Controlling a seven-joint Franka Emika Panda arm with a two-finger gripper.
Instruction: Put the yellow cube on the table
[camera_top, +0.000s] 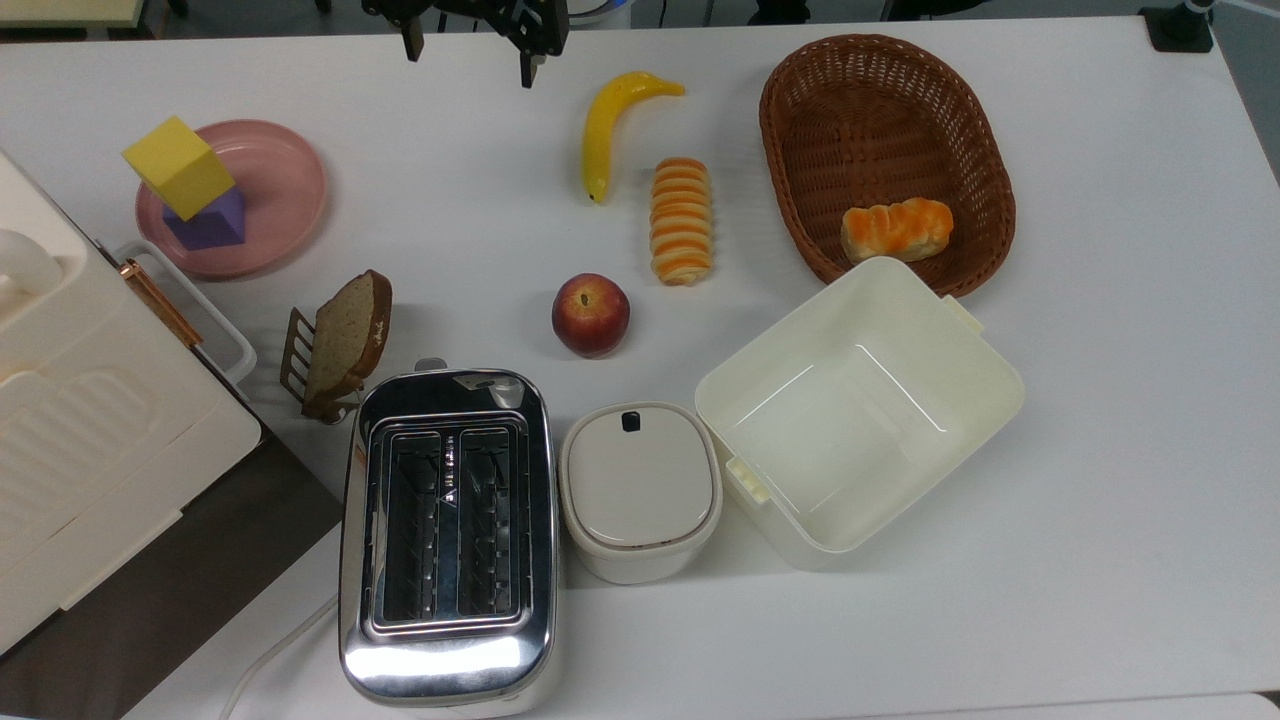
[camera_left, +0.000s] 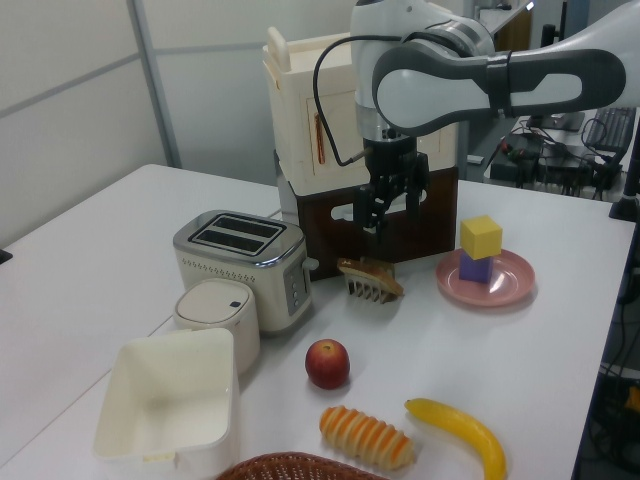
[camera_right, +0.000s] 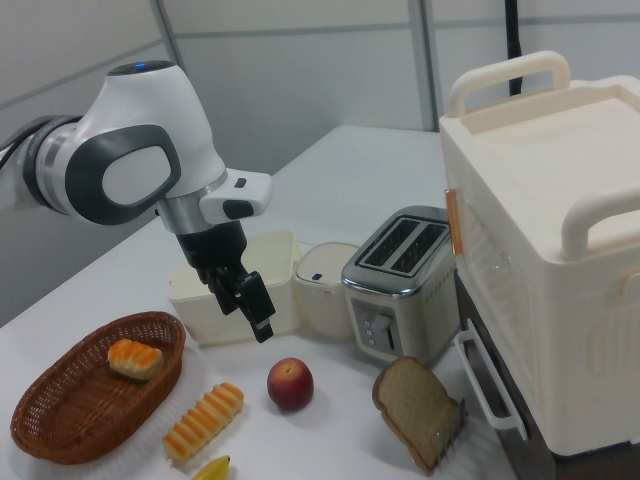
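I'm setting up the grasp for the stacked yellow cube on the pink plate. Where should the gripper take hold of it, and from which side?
Grip the yellow cube across two opposite vertical faces, coming straight down from above. It sits on the purple cube on the pink plate, so its sides are free and its top is clear. It looks rotated relative to the purple cube, so turn the gripper to match its faces.

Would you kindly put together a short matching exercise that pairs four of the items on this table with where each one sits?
Things:
1. yellow cube
2. purple cube
3. orange-glazed bun
4. bread slice

Places:
A. inside the wicker basket
B. directly on the pink plate
C. propped in a small rack beside the toaster
D. stacked on another block

Right pairs: 1-D, 2-B, 3-A, 4-C
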